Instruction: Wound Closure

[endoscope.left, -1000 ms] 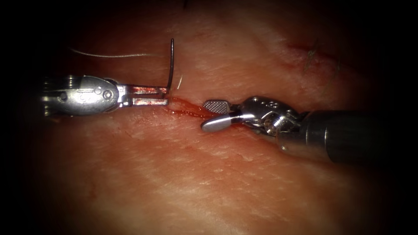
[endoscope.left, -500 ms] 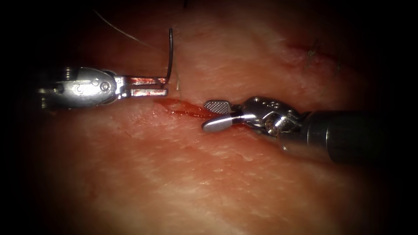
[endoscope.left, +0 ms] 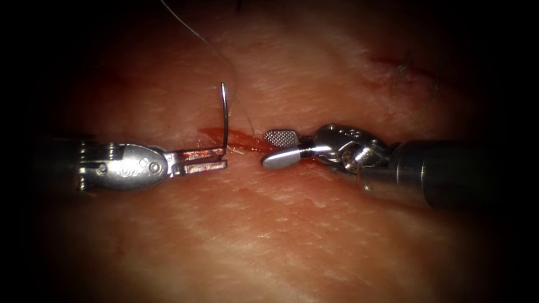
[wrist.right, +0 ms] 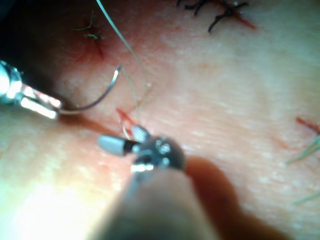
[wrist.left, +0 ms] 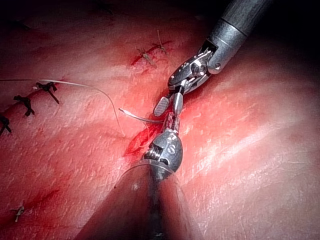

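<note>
Left gripper point(endoscope.left: 222, 159) clamped level, right gripper point(endoscope.left: 279, 148) jaws spread, empty

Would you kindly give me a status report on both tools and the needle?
Left claw shut on needle near one end. Needle clear of the tissue, thread trailing. Right claw open, holding nothing, over the cut. Nothing in the way.

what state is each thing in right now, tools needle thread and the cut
left arm's silver tool: jaws shut on the needle near one end
right arm's silver tool: jaws open, holding nothing
thin curved steel needle: upright, clear of the tissue
fine pale thread: slack, trailing off
red cut in the tissue: open, wet with red fluid
</note>
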Motion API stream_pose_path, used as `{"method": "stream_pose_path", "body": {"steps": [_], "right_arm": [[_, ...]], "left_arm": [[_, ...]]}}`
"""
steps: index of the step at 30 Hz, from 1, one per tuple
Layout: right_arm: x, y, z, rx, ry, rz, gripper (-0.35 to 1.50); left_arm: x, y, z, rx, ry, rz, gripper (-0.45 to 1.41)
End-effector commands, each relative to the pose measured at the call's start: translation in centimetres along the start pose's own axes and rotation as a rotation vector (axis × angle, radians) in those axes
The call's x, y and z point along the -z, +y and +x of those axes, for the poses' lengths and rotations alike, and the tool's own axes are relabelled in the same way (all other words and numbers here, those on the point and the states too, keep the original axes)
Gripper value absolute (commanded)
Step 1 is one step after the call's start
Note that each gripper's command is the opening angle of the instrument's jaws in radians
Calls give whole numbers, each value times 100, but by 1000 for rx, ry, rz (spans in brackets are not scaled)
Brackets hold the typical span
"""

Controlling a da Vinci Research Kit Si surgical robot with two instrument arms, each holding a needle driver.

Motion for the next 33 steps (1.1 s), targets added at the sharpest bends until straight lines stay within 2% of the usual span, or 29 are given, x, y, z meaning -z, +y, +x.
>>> {"method": "stream_pose_path", "body": {"steps": [1,8,16,20,23,27,33], "right_arm": [[-8,2,-1,-15,2,8,99],[-6,1,8,-82,15,23,91],[-10,1,15,-133,46,45,91],[-14,1,16,-197,77,115,89],[-19,1,17,-229,68,141,88],[-27,2,20,-351,83,115,83],[-32,2,21,-358,63,83,81]], "left_arm": [[-9,5,-4,6,-3,1,-45],[-14,13,-7,-37,-33,-6,-45],[-13,21,-8,-52,-41,-4,-45],[-13,22,-8,-59,-52,-10,-45],[-14,24,-9,-72,-64,-14,-45],[-17,28,-9,-92,-80,-11,-45],[-22,33,-4,-145,-128,-11,-45]]}}
